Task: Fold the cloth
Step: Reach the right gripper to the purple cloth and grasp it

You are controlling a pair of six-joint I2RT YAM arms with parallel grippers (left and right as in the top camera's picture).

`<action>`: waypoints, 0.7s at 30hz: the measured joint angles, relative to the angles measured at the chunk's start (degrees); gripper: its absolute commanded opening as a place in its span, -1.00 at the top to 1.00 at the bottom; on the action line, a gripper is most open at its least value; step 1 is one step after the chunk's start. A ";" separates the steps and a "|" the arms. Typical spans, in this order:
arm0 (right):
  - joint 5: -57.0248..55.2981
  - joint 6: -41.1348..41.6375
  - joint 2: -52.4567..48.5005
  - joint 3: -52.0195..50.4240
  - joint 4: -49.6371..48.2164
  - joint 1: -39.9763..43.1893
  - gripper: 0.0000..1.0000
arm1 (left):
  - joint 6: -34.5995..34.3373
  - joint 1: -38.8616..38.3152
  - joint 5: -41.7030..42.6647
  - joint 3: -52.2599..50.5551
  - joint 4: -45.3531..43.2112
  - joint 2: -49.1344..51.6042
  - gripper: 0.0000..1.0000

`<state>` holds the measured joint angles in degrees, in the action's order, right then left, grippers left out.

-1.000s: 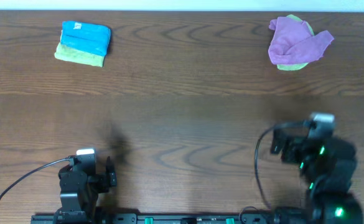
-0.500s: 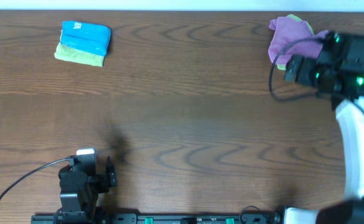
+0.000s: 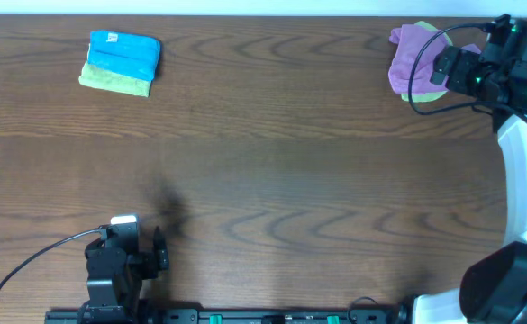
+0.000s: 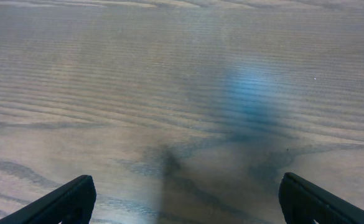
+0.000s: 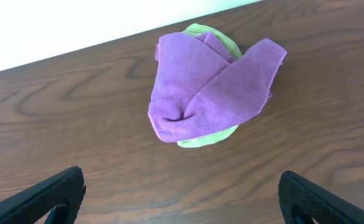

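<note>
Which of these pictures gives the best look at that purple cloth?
The right wrist view: the purple cloth lies crumpled, whole and large, atop a green cloth. Overhead it is small, and the right arm covers part of it. The left wrist view shows only table.

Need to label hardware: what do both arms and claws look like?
Left arm: black, silvery cap, black cable trailing left. Right arm: white link, black wrist, green lights, looping black cable. Left claw and right claw: black tapered fingers.
</note>
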<state>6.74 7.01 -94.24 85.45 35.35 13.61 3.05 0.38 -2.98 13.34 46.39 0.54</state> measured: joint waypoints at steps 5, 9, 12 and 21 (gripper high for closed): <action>-0.70 0.02 -0.17 0.00 -3.63 0.00 -0.98 | -0.02 0.00 0.00 0.00 0.00 0.00 -0.90; -1.57 0.72 -3.06 0.61 -6.84 0.11 -0.99 | 0.00 0.00 0.00 0.00 0.00 0.00 -0.91; -1.92 1.36 -8.63 2.97 -7.82 0.42 -0.98 | 0.00 0.00 0.00 0.00 0.00 0.00 -0.91; -2.14 2.03 -25.97 15.30 -8.87 0.74 -0.99 | -0.02 0.00 0.00 0.00 0.00 0.00 -0.90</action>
<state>4.60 9.04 -120.20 100.75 26.48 14.35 3.03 0.38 -2.98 13.34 46.39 0.54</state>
